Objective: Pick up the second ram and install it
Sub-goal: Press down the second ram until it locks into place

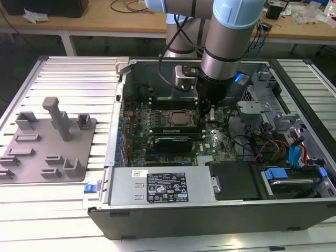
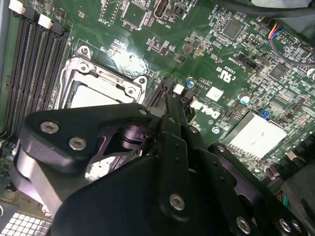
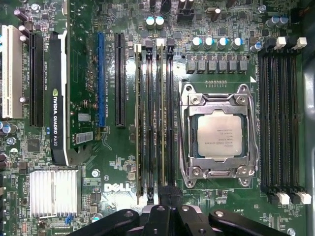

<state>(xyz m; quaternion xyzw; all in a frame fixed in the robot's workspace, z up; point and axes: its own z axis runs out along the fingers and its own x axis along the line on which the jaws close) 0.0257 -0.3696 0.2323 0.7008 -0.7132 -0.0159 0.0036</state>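
Observation:
Inside the open computer case (image 1: 157, 189), my gripper (image 1: 206, 119) hangs low over the motherboard, just by the silver processor (image 1: 176, 116). In the first wrist view, the second ram (image 3: 161, 123) shows edge-on as a thin green strip standing in a slot beside the processor socket (image 3: 219, 133). Another thin stick (image 3: 138, 123) stands two slots over. My gripper (image 3: 166, 212) sits at one end of the second ram's slot, its black fingers (image 2: 170, 115) pressed together with nothing visible between them. Whether they touch the stick's end is hidden.
A grey holder tray (image 1: 52, 142) with upright posts lies on the ribbed table at the exterior view's left. A black graphics card (image 3: 58, 93) and a finned heatsink (image 3: 53, 192) flank the slots. Drive cages and cables (image 1: 273, 147) crowd the case's right side.

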